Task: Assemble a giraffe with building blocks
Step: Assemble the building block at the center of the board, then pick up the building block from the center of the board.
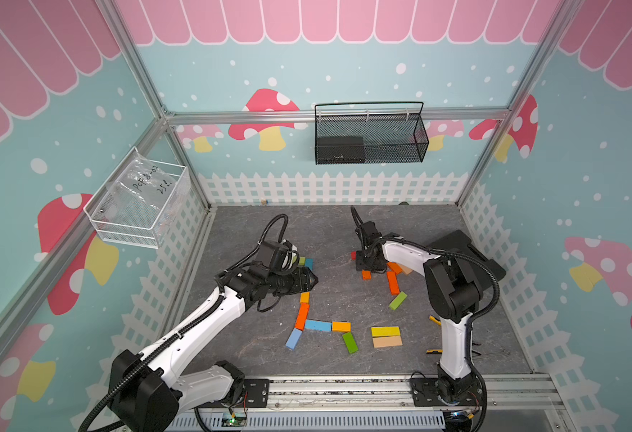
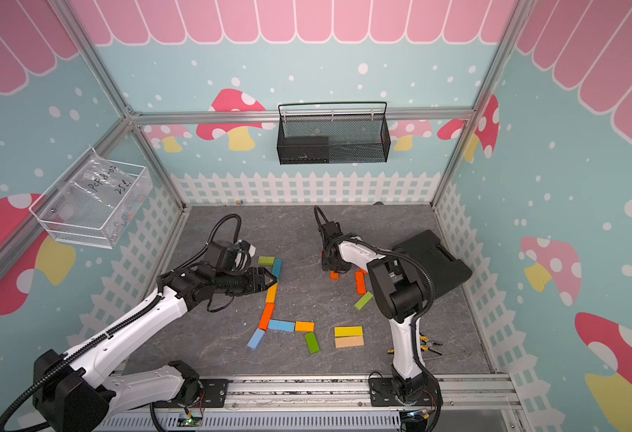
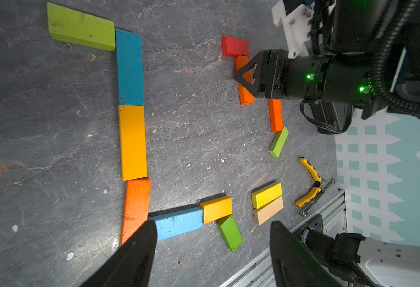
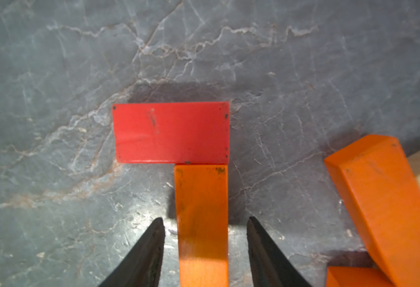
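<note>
Giraffe status: left fingers [image 3: 134,256] apart, empty, hanging over the flat chain of painted wooden blocks [image 2: 271,293]. That chain runs lime, teal, yellow, orange for the neck, then a blue-yellow back with blue and green legs. Just right of it, yellow rectangular block [image 1: 385,331] and plain tan block [image 1: 387,341] lie touching, unused.

Further back, right fingers [image 4: 266,253] are apart, straddling one flat orange wooden block [image 4: 201,211] with a gap each side, not clamped. Its end butts the red rectangular block [image 4: 171,133].

Risk, my read:
- Sideways drift on lift-off clips that orange block and breaks the joint with red.
- The second orange block [image 4: 378,198] sits tilted close by and could slide.
- A low sweep by the left arm would scatter the neck.

Underneath, surface [image 1: 344,232] is dark grey, stone-look, scuffed. There's a white wire basket [image 1: 131,233] on the left wall and a black mesh basket [image 1: 393,146] on the back wall, with mushroom-print panels [image 1: 232,74] all round.
</note>
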